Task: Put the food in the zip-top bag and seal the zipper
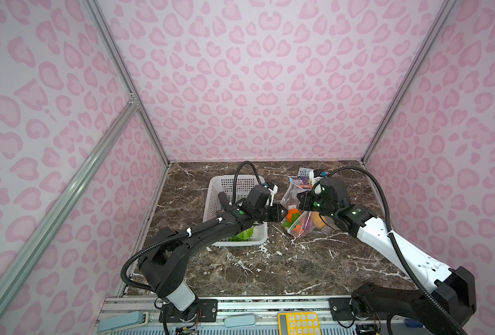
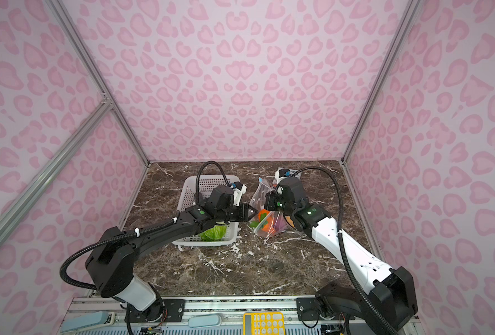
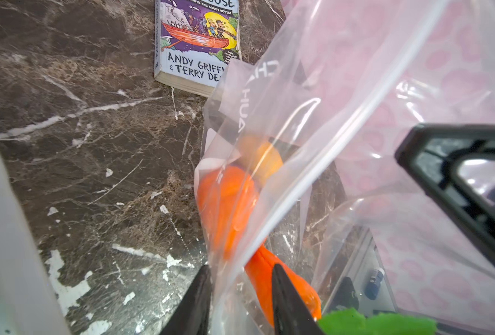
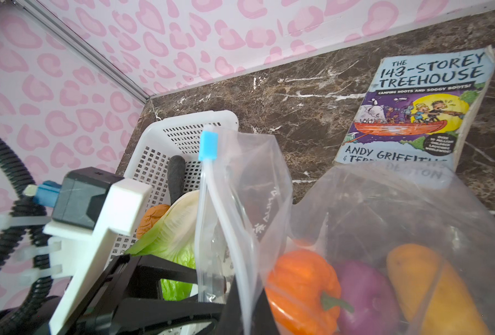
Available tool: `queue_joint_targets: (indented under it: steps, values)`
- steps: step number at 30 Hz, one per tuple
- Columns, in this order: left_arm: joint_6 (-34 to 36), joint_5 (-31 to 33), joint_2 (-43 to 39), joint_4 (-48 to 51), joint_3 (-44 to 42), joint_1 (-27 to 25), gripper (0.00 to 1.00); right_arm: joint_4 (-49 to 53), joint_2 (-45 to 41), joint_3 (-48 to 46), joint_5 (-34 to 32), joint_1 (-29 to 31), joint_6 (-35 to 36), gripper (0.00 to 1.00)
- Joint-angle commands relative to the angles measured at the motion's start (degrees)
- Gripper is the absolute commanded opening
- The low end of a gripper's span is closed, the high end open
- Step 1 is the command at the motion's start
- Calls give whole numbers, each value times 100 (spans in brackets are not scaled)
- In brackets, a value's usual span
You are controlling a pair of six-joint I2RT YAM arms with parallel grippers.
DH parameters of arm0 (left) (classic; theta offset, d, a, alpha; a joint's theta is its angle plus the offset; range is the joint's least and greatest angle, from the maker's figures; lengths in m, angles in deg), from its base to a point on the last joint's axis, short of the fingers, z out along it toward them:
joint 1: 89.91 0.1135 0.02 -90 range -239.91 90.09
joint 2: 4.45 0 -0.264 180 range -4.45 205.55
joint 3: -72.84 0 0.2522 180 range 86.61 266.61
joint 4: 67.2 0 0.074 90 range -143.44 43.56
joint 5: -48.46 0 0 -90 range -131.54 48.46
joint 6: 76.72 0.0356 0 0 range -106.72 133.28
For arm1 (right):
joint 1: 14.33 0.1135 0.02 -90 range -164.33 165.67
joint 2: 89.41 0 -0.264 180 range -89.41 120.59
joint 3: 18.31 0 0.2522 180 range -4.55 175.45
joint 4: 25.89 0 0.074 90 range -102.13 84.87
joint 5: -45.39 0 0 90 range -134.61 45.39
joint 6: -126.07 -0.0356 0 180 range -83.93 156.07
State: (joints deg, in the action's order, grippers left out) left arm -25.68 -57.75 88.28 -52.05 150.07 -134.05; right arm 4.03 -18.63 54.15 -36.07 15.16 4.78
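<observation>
A: Pose of left tool (image 1: 284, 213)?
B: Stretched toward two o'clock past basket (image 1: 234, 184), narrowly spread astride zip-top bag (image 1: 292, 192) rim.
A: And right tool (image 1: 300, 200)?
B: Angled toward ten o'clock, pinching same bag, at two o'clock on desk (image 1: 269, 269).

- White perforated basket (image 1: 226, 184) sits on the marble tabletop (image 1: 284, 269).
- Paperback book (image 4: 414, 116) lies right of the basket, further back.
- Yellow calculator (image 1: 298, 323), well nearer than the basket.

Glossy, crinkled clear plastic zip-top bag (image 4: 258, 179); matt perforated white plastic basket (image 4: 182, 130); polished marble-look tabletop (image 1: 269, 269).
</observation>
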Motion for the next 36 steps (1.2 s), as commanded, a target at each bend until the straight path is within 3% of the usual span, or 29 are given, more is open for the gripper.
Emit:
queue_joint_targets:
  steps: [1,2,12,21,32,36]
  values:
    - [104,-72,-6,-225,96,23,12,-56,-57,-58,-106,0,0,0]
    - [132,-47,-13,-210,113,26,4,-66,-72,-60,-120,-4,0,0]
    - [322,-34,-483,-115,594,317,4,416,-472,-76,-476,-370,266,0]
    - [463,-439,-1009,-243,1195,327,3,572,-1182,-39,164,-1369,346,0]
    - [452,-1091,-334,-227,1959,-46,3,694,-1344,607,336,-1470,577,0]
    - [99,-1198,62,-224,1953,-86,3,524,-1350,586,410,-1470,531,0]
